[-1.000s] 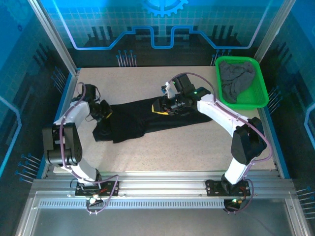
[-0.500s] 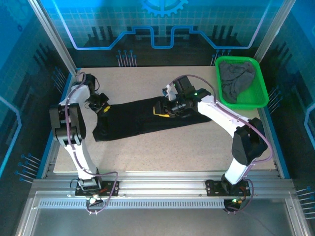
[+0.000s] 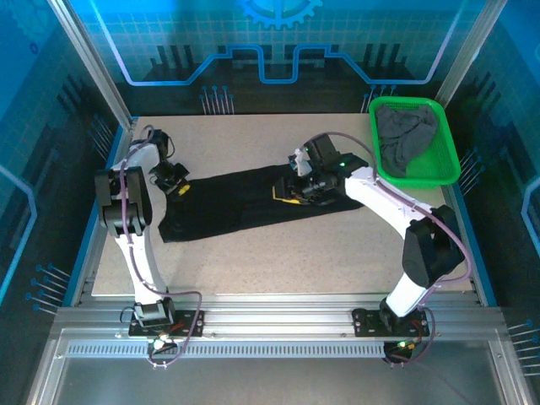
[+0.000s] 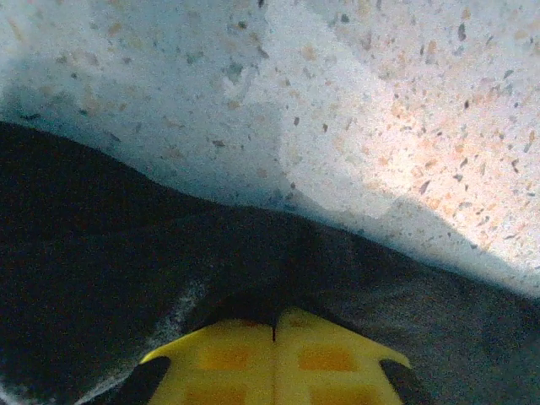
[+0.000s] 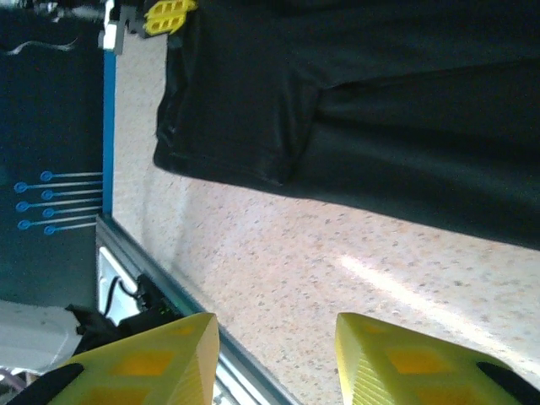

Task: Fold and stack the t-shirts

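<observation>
Up close, my left end effector (image 4: 272, 325) is clenched, pads together on the left edge of the black t-shirt (image 3: 228, 202), a long creased strip lying across the bench (image 3: 295, 253). My right end effector (image 5: 274, 337) hangs released above it, holding nothing. The dark grey t-shirt (image 3: 403, 139) sits crumpled in the green basket (image 3: 447, 169).

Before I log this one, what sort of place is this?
Probably a robot lab test cell: speckled stone-look tabletop, aluminium frame rails, blue printed wall panels, and a black cloth t-shirt laid out.
</observation>
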`<action>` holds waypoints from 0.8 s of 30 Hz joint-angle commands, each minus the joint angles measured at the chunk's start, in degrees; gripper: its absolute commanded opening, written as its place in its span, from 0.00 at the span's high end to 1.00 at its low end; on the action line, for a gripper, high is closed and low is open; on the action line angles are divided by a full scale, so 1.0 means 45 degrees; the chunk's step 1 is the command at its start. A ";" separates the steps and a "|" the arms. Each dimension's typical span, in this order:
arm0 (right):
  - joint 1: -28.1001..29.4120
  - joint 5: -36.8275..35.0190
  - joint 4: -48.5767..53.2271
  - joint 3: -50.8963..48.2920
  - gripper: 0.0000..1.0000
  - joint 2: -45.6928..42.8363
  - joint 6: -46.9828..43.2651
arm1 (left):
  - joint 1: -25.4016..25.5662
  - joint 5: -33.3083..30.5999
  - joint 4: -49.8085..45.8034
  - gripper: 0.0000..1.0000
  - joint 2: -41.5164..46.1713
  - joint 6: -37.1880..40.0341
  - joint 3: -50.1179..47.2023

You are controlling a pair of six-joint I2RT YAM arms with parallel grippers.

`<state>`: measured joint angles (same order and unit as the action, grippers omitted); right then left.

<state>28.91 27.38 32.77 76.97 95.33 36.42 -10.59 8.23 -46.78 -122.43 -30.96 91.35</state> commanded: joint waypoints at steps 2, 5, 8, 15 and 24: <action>-0.1148 -0.1414 0.1235 0.0119 0.60 -0.0284 -0.0515 | 0.0294 -0.2037 0.0760 0.83 0.2106 -0.0273 -0.0745; -0.1965 -0.2193 0.2163 0.0695 0.62 0.0386 -0.0652 | 0.1017 -0.3287 0.1753 0.73 0.5139 -0.1206 -0.2549; -0.2554 -0.3129 0.2939 0.1480 0.64 0.1313 -0.1111 | 0.1639 -0.2682 0.1945 0.71 0.6638 -0.2705 -0.3929; -0.3703 -0.6000 0.5044 0.4618 0.69 0.4303 -0.2072 | 0.4120 -0.1548 0.3328 0.78 0.6070 -0.5897 -0.5638; -0.3787 -0.8535 0.7785 0.8787 0.71 0.8783 -0.3288 | 0.3907 -0.1375 0.3639 0.77 0.3112 -0.6861 -0.4289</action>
<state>11.92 -5.93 59.68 113.30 130.08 24.62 7.90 0.91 -30.61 -104.99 -59.77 68.27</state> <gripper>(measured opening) 0.292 0.230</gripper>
